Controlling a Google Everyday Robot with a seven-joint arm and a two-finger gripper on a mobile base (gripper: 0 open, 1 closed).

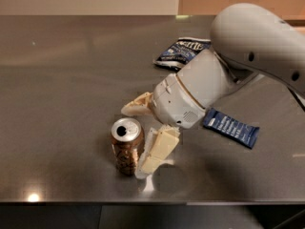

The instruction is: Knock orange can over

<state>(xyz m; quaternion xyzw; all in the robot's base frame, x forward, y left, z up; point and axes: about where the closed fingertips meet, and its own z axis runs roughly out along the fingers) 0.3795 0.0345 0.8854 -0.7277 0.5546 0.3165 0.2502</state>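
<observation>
The orange can (127, 147) stands upright near the front edge of the dark table, coppery brown with a silver top and a dark drinking hole. My gripper (141, 136) is right beside it on the right, with its fingers spread open. One cream finger (156, 150) reaches down along the can's right side, touching or nearly touching it. The other finger (137, 104) points left, just behind the can's top. The white arm comes in from the upper right.
A dark blue snack bag (180, 52) lies at the back of the grey table (66, 80). A blue wrapped bar (231, 127) lies to the right of my wrist. The table's front edge runs just below the can.
</observation>
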